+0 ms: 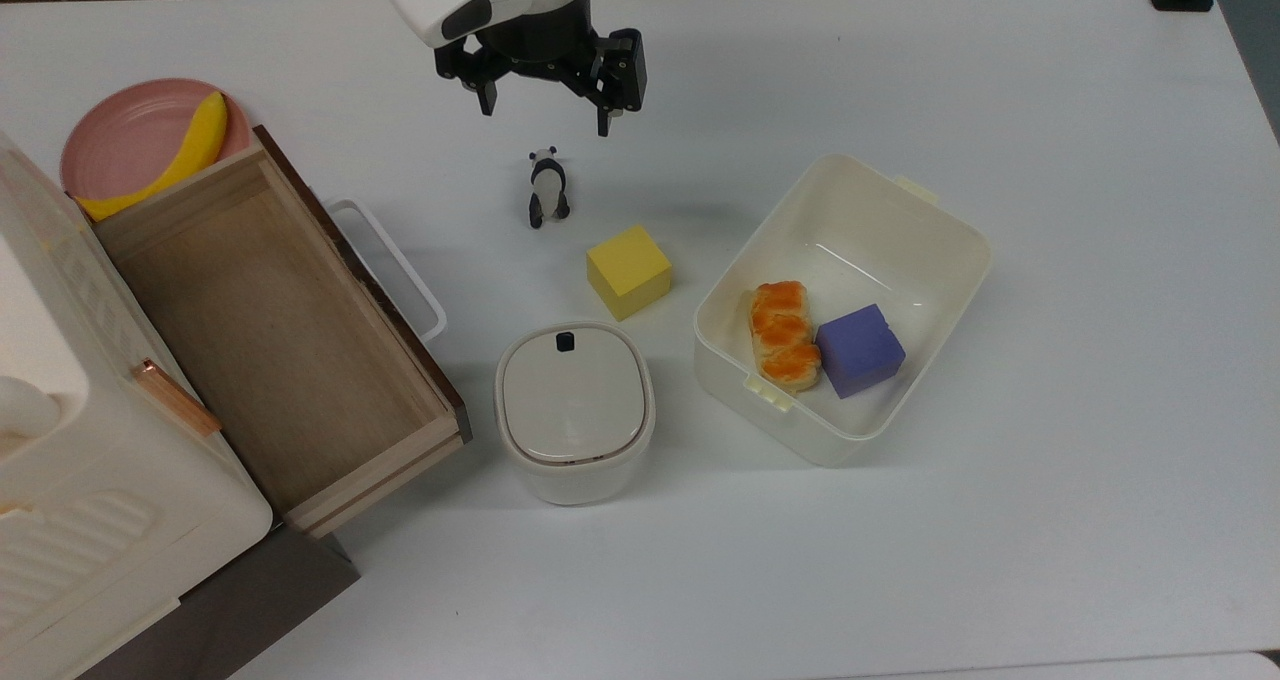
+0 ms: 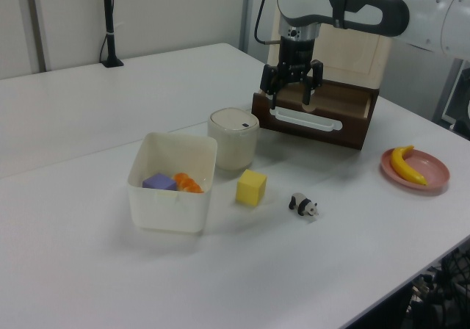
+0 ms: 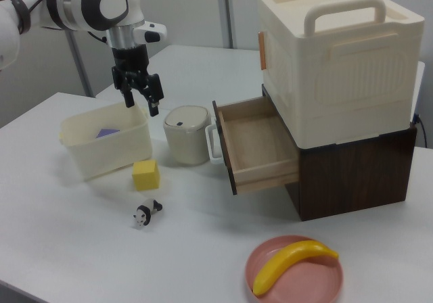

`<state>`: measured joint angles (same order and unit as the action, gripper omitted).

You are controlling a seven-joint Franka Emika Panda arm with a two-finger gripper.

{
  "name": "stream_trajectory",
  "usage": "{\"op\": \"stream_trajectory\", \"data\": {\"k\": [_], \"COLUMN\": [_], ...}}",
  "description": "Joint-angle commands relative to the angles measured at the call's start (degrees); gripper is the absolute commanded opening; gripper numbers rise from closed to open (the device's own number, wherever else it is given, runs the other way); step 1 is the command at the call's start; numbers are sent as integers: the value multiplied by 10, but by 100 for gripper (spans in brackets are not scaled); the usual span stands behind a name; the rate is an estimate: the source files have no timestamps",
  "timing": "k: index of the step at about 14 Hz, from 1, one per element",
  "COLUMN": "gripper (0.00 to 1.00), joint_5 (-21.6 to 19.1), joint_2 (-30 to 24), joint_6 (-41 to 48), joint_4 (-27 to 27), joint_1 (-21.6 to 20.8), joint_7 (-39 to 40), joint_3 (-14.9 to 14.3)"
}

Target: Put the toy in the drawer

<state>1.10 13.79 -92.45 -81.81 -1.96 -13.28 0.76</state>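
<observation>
I see white bench (image 1: 1000, 80) carrying: panda toy (image 1: 547, 187), yellow cube (image 1: 628, 271) near it, lidded cream pot (image 1: 574, 410), cream bin (image 1: 940, 260), pink plate (image 1: 120, 140), dark wood cabinet (image 3: 352, 174) with drawer (image 1: 270, 330) pulled open.

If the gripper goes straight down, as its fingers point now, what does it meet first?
Probably the bare white table. The open gripper hangs near the panda toy, but seems offset from it; depth is unclear.
</observation>
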Motion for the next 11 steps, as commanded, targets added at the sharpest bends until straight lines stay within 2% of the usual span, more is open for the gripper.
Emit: {"op": "stream_trajectory", "data": {"k": [1, 8, 11], "gripper": [100, 100, 100], "joint_5": [-1, -1, -2], "joint_2": [-18, -17, -16], "joint_6": [4, 2, 3], "joint_4": [-19, -20, -23], "joint_1": [-6, -4, -5], "joint_7": [35, 37, 85], "joint_3": [-9, -9, -8]}}
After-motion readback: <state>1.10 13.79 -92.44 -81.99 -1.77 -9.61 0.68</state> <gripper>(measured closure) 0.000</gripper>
